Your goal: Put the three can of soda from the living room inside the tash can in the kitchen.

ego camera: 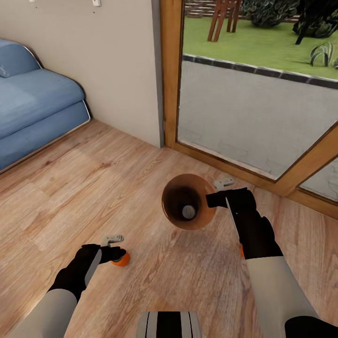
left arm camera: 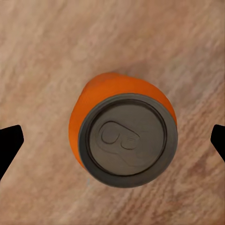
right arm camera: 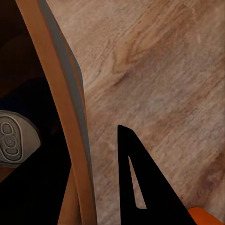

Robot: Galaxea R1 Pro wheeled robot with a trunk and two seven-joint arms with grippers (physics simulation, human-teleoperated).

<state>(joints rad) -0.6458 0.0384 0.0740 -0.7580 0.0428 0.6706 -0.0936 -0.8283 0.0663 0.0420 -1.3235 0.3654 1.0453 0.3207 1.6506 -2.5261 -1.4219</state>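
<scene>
Head view puts you in the living room, on a wood floor [ego camera: 70, 188] with the blue sofa [ego camera: 33, 103] at the far left and the wooden-framed garden door [ego camera: 253, 94] ahead. Your left end effector [ego camera: 114, 247] is low over the floor, right at an orange soda can [ego camera: 122, 259] that stands upright. From the left wrist camera you look straight down on that can [left arm camera: 123, 133]: its grey top with the pull tab faces the lens, and the two black fingertips [left arm camera: 9, 145] sit far out to either side, well clear of the can, so this end effector is spread wide and holds nothing.

Your right end effector [ego camera: 217, 192] is at the rim of the tash can [ego camera: 188, 201], which is tilted so that its tan-brown inside faces the head camera. One finger [right arm camera: 138, 180] shows outside the wall in the right wrist view, with the wall [right arm camera: 65, 108] running beside it; I cannot tell whether the fingers are clamped on the rim. Inside the bin lies the dark blue soda can [right arm camera: 14, 140], its pale top [ego camera: 188, 212] visible at the bottom. A scrap of bright orange [right arm camera: 206, 217] shows on the floor near the right arm; too little is visible to say what it is.
</scene>
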